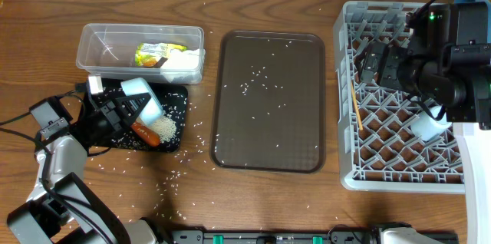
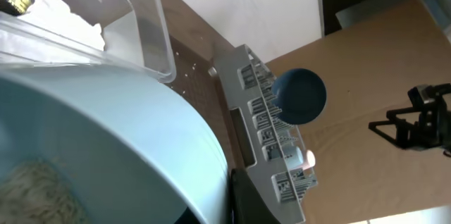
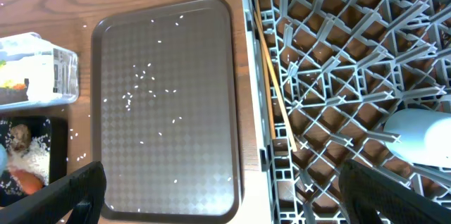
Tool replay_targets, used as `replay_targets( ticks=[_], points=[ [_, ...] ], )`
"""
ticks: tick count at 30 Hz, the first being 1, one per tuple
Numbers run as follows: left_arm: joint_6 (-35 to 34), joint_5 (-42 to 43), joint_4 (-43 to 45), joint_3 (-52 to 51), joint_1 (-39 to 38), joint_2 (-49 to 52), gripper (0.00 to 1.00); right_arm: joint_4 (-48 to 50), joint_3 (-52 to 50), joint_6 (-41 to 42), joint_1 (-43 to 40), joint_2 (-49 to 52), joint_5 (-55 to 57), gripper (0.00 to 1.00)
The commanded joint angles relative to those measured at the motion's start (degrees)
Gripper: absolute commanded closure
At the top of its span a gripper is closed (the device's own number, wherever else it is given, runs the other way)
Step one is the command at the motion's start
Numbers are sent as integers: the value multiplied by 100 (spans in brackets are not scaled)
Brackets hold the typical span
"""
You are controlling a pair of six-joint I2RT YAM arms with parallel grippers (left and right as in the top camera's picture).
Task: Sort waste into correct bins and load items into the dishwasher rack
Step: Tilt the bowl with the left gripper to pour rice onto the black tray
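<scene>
L gripper (image 1: pixel 126 108) is pinched tight on the rim of the blue-inside cup (image 1: pixel 144 94), which is tipped over the black tray (image 1: pixel 178 94) at 9 o'clock on the table (image 1: pixel 46 37). My wrist cam shows a rice clump (image 2: pixel 35 189) inside the cup. The tray already holds the rice pile (image 1: pixel 163 126) and the carrot (image 1: pixel 146 133).

Main worries from here:
- It's a rim pinch on a glossy cup, so a quick wrist roll could let it slip & drop onto the tray.
- The cup mouth sits near the tray's 12 o'clock edge, right by the clear tub (image 1: pixel 107 44). Grains could bounce into the tub w/ the wrapper (image 1: pixel 153 52) & tissue (image 1: pixel 184 60), i.e. the wrong bin, or onto the wood.
- Sticky rice may stay in the cup & ride into the rack (image 1: pixel 399 159).

R gripper (image 3: pixel 236 194) is spread wide, empty, above the rack at 3 o'clock. If I drop it carelessly it could knock the white cup (image 3: pixel 423 136) lying there
</scene>
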Motion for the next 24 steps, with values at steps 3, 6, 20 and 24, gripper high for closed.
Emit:
replay_targets(
  ticks=[3,6,20,24],
  points=[
    [431,240,186,11,50,-85,94,-15,0,-66,15,7,61,1],
    [2,83,334,11,76,-85,94,7,0,-66,15,7,61,1],
    [-1008,24,706,2,31,-85,94,0,0,-66,15,7,57,1],
    [-601,275,793,-22,7,-85,94,26,0,-66,15,7,57,1]
  ],
)
